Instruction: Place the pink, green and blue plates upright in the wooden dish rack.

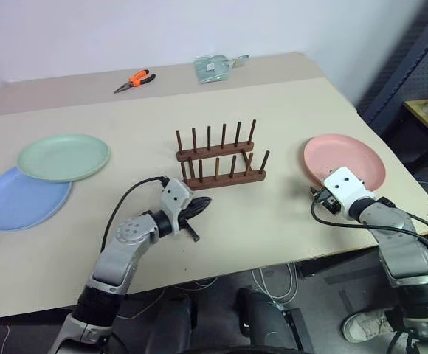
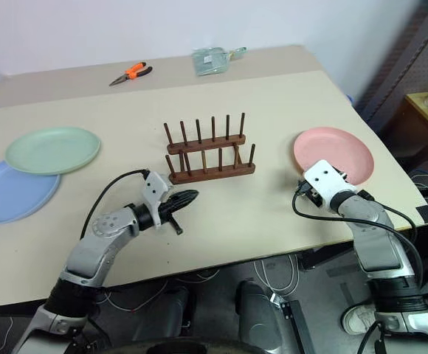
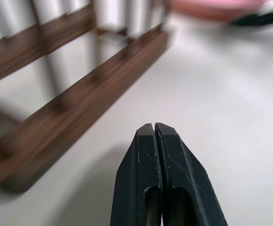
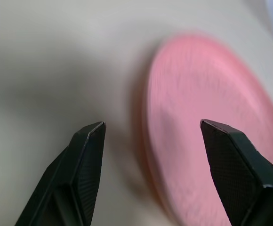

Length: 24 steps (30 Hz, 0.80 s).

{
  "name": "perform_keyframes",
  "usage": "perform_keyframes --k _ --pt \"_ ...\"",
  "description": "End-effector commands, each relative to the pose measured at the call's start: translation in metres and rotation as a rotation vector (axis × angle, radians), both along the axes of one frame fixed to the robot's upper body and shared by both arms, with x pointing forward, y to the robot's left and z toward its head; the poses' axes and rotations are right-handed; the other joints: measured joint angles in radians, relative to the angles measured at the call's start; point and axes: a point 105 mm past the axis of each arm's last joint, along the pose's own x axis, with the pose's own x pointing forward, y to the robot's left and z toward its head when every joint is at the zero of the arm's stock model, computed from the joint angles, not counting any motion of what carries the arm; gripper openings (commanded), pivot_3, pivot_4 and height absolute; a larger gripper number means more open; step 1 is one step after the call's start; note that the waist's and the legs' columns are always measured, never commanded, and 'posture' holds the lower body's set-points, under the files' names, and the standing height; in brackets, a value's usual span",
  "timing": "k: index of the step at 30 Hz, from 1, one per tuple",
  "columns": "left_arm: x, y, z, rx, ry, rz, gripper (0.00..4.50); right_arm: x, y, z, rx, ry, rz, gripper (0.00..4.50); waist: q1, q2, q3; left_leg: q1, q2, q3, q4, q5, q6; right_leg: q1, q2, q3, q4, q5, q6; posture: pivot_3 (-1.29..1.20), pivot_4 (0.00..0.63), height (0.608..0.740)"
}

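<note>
Partly open and closing, right end effector (image 4: pixel 148 129) just short of pink plate (image 1: pixel 344 160), flat near counter (image 1: pixel 273 214) right edge. Left end effector (image 3: pixel 155 129) pressed together, holding nothing, just before wooden dish rack (image 1: pixel 220 156), empty at mid-counter. Farther left, green plate (image 1: pixel 63 156) overlapping blue plate (image 1: pixel 22 199). Beyond, orange pliers (image 1: pixel 133 80) and clear bag (image 1: pixel 215 67).

Bare table (image 1: pixel 273 214) between rack (image 1: pixel 221 158) and pink plate (image 1: pixel 344 161) (seemingly unobstructed).

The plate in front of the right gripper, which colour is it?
Salmon pink plate; the right wrist view shows it best.
</note>
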Motion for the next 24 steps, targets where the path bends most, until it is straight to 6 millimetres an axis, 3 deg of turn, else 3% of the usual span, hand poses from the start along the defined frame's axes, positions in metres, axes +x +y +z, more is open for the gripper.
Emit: perform_keyframes --k 1,5,8,11,13,16,18,20,24 --pt "-0.008 -0.018 0.025 -0.065 -0.062 -0.084 0.00 0.008 -0.004 0.004 -0.001 -0.029 -0.029 1.91 0.000 0.000 0.000 0.000 0.000 0.000 0.000 0.000 0.000 0.000 0.000 0.000 0.000 0.000 0.000 0.00 0.150 0.739" --pt "-0.013 -0.022 0.024 -0.058 -0.064 -0.104 0.00 0.012 -0.005 0.005 -0.016 -0.043 -0.039 0.05 -0.001 0.000 0.000 0.000 0.000 0.000 0.000 0.000 0.000 0.000 0.000 0.000 0.000 0.000 0.000 0.00 0.150 0.739" --pt "-0.013 -0.018 0.022 -0.044 -0.070 -0.086 0.00 0.013 0.003 0.021 -0.063 -0.107 0.016 0.05 -0.001 0.000 0.000 0.000 0.000 0.000 0.000 0.000 0.000 0.000 0.000 0.000 0.000 0.000 0.000 0.00 0.150 0.739" --pt "-0.009 -0.005 0.021 -0.044 -0.073 -0.029 0.00 0.011 0.035 0.071 0.075 -0.273 0.169 0.05 -0.006 0.002 0.001 -0.001 0.000 0.000 0.000 0.000 0.000 -0.001 0.000 0.000 0.000 0.000 0.000 0.00 0.150 0.739" --pt "-0.006 0.005 0.018 -0.036 -0.069 0.006 0.00 0.003 0.059 0.109 0.306 -0.362 0.281 0.05 -0.010 0.002 0.003 -0.001 0.000 0.000 0.000 0.000 0.000 -0.002 0.001 0.000 0.000 0.000 0.000 0.00 0.150 0.739" --pt "-0.005 0.016 0.014 -0.011 -0.067 0.030 0.00 -0.021 0.097 0.173 0.816 -0.423 0.523 0.05 -0.008 0.003 0.005 -0.001 0.002 -0.001 0.000 0.000 0.000 -0.002 0.002 0.000 0.001 0.000 0.000 0.00 0.150 0.739" --pt "-0.004 0.019 0.014 -0.006 -0.070 0.034 0.00 -0.041 0.115 0.199 1.033 -0.392 0.690 0.05 -0.001 0.002 0.005 -0.002 0.005 -0.001 0.000 0.000 0.000 -0.002 0.003 0.000 0.001 0.000 0.000 0.00 0.150 0.739" --pt "-0.003 0.021 0.015 -0.008 -0.073 0.041 0.00 -0.051 0.126 0.210 1.158 -0.334 0.784 0.05 0.006 0.002 0.004 -0.005 0.005 -0.004 0.000 0.000 0.000 -0.003 0.002 -0.003 0.000 0.000 0.000 0.00 0.150 0.739" --pt "-0.003 0.021 0.016 -0.009 -0.080 0.051 0.00 -0.051 0.138 0.203 1.220 -0.219 0.809 0.05 0.006 0.002 0.004 -0.008 0.002 -0.004 0.002 0.000 0.000 -0.004 -0.001 -0.003 -0.002 0.002 -0.003 0.00 0.150 0.739"
